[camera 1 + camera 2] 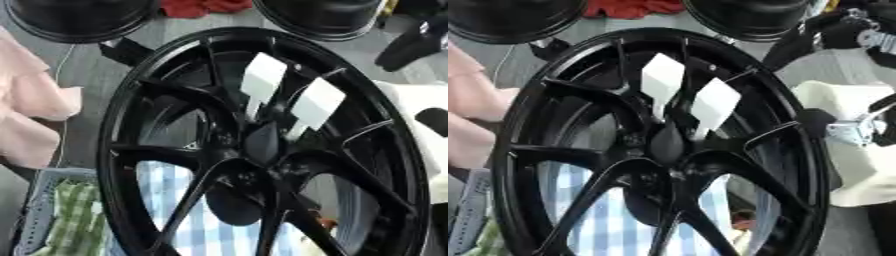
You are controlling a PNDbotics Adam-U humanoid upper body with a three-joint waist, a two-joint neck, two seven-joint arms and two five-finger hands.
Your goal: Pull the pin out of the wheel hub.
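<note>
Plainly, the task had not yet been taken in hand: a large black wheel hub (262, 145) stood upright and filled most of the view, its spokes running out from a dark centre. Two white, flat-headed pins (663, 80) (714, 103) stuck out of the spokes just above that centre, side by side, the left one a little farther up than the right, both tilted toward the far right. Neither was touched by anything. On the right, just beside the rim, part of the robot's right arm showed in black with a silver joint against something white, and the right hand (837, 131) seemed to lie there, but whether its fingers were straight or curled could not be told. The left hand did not show in either view. A pink cloth (31, 115) lay at the left edge. The step in hand looked like the approach; the next move would call for a hand to reach one pin's white head, pinch it, and draw it out along its shaft.
</note>
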